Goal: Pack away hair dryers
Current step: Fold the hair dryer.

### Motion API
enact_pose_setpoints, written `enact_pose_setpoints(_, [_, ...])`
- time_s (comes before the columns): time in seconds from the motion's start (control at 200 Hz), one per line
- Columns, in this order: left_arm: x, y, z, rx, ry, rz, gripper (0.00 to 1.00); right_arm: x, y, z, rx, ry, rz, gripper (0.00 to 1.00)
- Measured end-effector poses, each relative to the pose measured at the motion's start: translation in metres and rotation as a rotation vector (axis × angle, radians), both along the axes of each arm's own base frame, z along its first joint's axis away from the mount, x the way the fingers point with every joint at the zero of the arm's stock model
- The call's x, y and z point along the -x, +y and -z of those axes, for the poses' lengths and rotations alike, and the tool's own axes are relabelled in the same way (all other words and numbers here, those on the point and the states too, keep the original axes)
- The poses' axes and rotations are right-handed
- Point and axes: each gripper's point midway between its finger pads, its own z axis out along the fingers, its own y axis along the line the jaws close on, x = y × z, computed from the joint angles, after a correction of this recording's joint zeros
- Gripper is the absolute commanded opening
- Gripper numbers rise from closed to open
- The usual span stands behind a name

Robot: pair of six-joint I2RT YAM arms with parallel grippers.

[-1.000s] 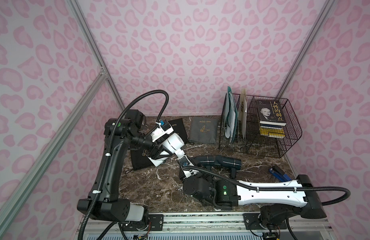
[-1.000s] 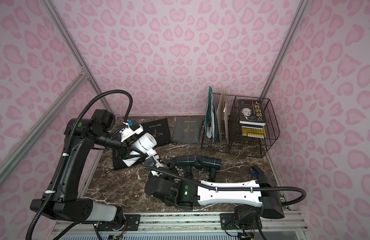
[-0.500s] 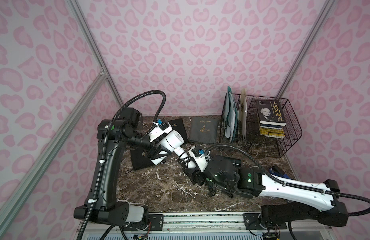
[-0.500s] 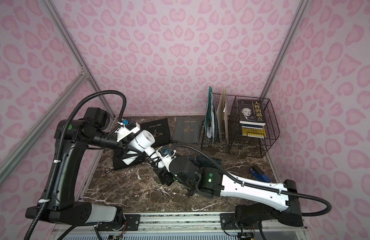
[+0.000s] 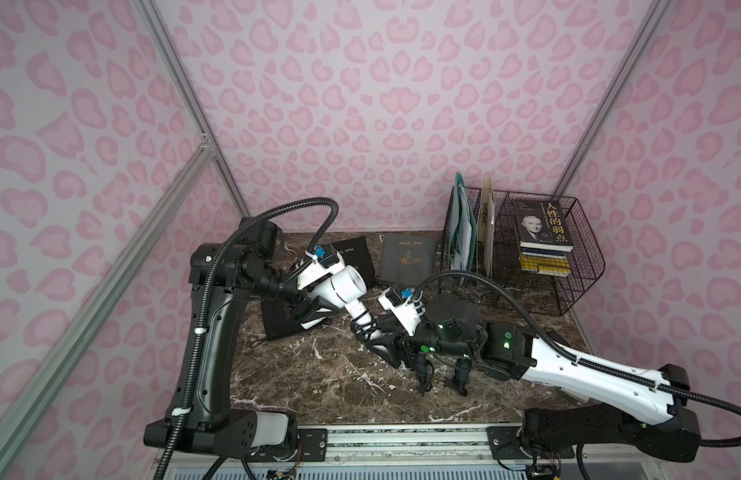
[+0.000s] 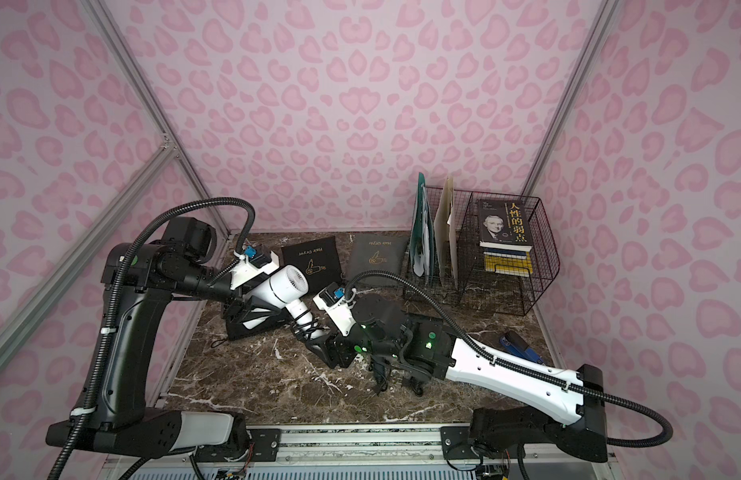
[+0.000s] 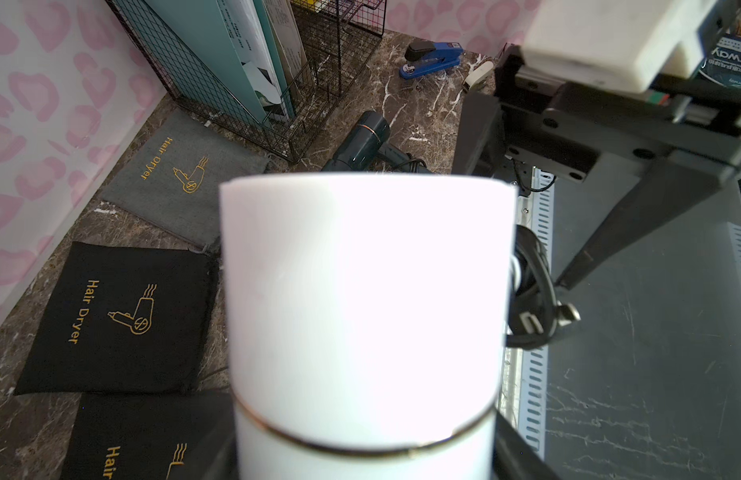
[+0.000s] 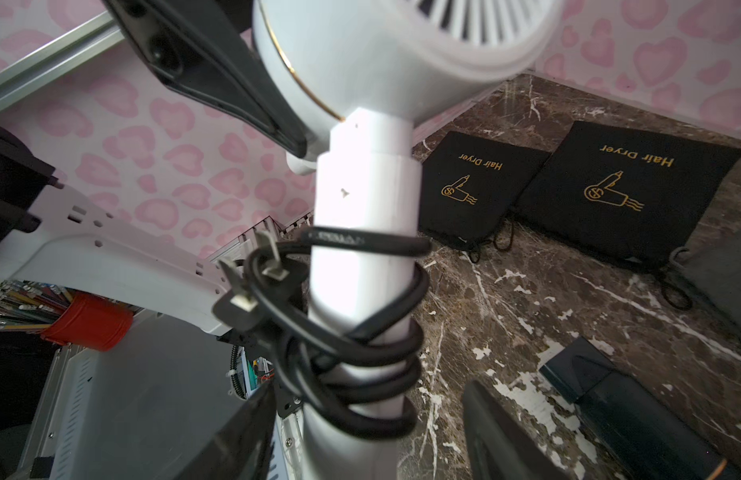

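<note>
A white hair dryer (image 5: pixel 347 286) (image 6: pixel 286 284) hangs above the marble table, and my left gripper (image 5: pixel 332 296) (image 7: pixel 364 451) is shut on its barrel (image 7: pixel 360 291). Its handle (image 8: pixel 362 199), wrapped in a black cord (image 8: pixel 352 345), points down toward my right gripper (image 5: pixel 371 337) (image 8: pixel 369 399). That gripper is open, one finger beside the handle's end and the other standing apart from it. A dark teal hair dryer (image 7: pixel 362 141) (image 8: pixel 635 419) lies on the table under the right arm, mostly hidden in both top views.
Two black pouches (image 6: pixel 315 262) (image 6: pixel 252 328) and a grey pouch (image 6: pixel 377 257) marked "Hair Dryer" lie flat at the back left. A wire rack (image 5: pixel 568 291) with books and folders fills the back right. A blue stapler (image 6: pixel 520 347) lies by the right edge.
My right arm's wrist swung toward the back right, and its jaws now stand around the white dryer's handle end. The left arm shifted slightly, still holding the dryer.
</note>
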Motion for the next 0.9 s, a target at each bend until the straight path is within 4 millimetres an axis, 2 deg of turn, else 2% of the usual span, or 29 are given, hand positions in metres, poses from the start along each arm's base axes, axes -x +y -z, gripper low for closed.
enact_pose_setpoints(0.26, [0.011, 0.001, -0.004, 0.005, -0.046, 0.017, 0.02, 0.004, 0.004, 0.003, -0.009, 0.036, -0.052, 0.53])
enact_pose_setpoints(0.33, [0.012, 0.001, -0.005, 0.006, -0.050, 0.019, 0.02, 0.007, 0.006, 0.003, -0.014, 0.044, -0.069, 0.44])
enact_pose_setpoints(0.5, [0.013, 0.000, -0.005, 0.016, -0.039, 0.016, 0.02, 0.012, 0.012, 0.005, -0.030, 0.053, -0.110, 0.38])
enact_pose_setpoints(0.685, [0.020, 0.000, 0.002, 0.028, 0.022, -0.025, 0.02, 0.016, 0.013, 0.012, -0.036, 0.094, -0.126, 0.31])
enact_pose_setpoints(0.9, [0.027, 0.001, 0.008, 0.055, 0.036, -0.094, 0.02, 0.023, 0.016, 0.018, -0.061, 0.134, -0.150, 0.18])
